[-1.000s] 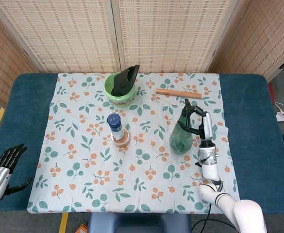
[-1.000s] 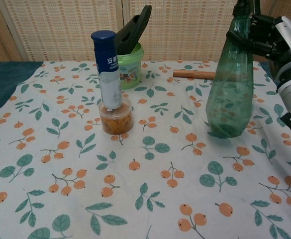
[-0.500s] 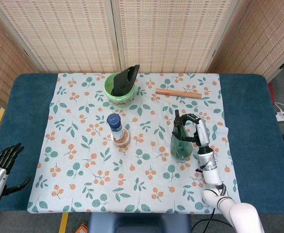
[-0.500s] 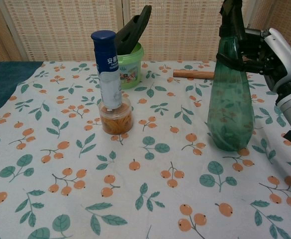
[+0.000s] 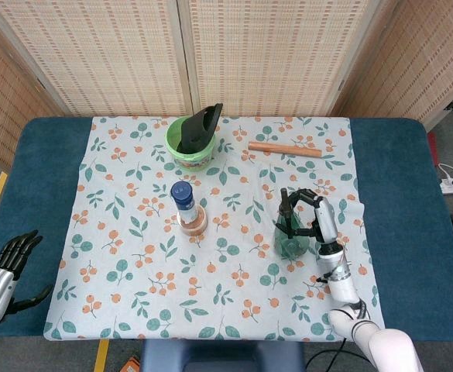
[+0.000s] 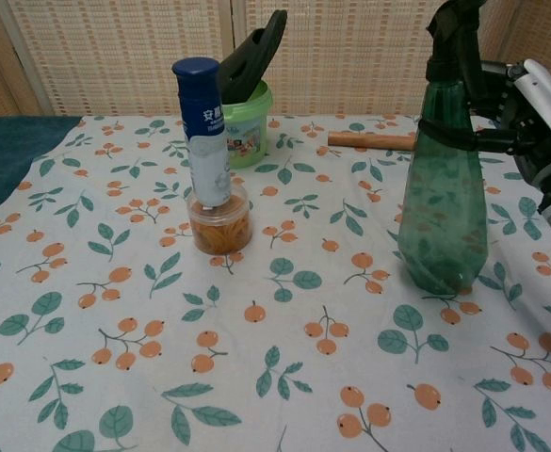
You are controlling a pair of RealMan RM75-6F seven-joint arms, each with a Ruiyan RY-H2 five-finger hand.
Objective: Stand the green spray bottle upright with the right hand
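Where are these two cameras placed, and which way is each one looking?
Head view: sits high, looking steeply down on the whole table; shows the left hand low at the table's edge and the right hand on the green spray bottle.
Chest view: sits low, looking forward across the cloth; shows only the right hand.
Shared: the bottle, blue-capped bottle, green tub, wooden stick.

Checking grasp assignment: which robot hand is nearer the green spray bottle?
Right. The right robot hand grips the green spray bottle; the left robot hand sits far off over the table's left edge.
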